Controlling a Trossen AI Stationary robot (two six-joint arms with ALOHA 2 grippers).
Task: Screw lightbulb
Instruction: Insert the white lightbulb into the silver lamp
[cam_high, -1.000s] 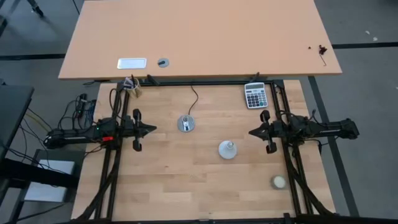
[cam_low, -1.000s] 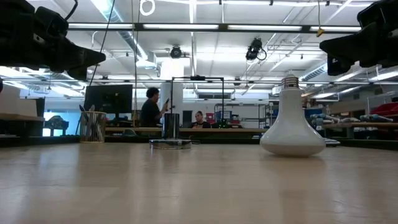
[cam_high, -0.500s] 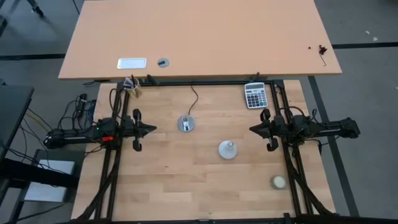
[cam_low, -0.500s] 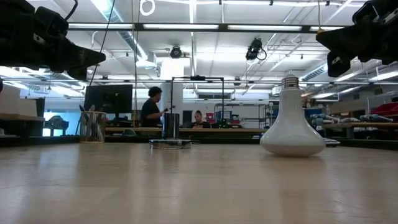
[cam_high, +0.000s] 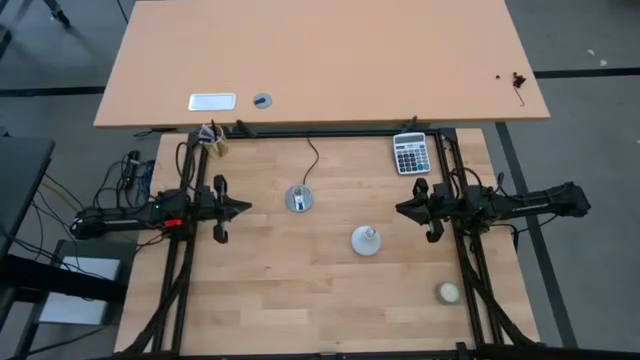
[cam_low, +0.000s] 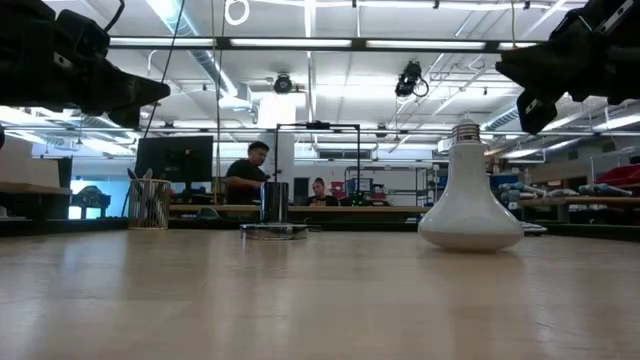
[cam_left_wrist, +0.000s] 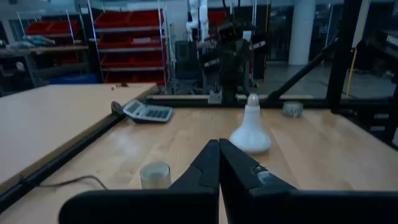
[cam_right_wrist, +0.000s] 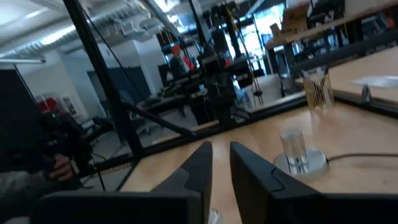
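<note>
Two claws sat above the bench (cam_high: 300, 290), neither touching the lightbulb (cam_high: 366, 240). We saw the left claw (cam_high: 246, 208) closed and the right claw (cam_high: 400, 209) slightly parted.

Lightbulb (cam_high: 366, 240): white dome and cone, grey metal screw base. Table (cam_high: 300, 290): pale wood with plank lines. Left gripper (cam_high: 243, 208) and right gripper (cam_high: 403, 210): black. Socket disc (cam_high: 298, 199), ahead of the left jaws: grey, with a thin black cord. Calculator (cam_high: 408, 153), beside the right jaws: grey body, dark keys. Short round cylinder: cream-white. Second tabletop (cam_high: 330, 60): plain light orange-tan. Shelving (cam_left_wrist: 124, 46) beyond the left jaws: red.
</note>
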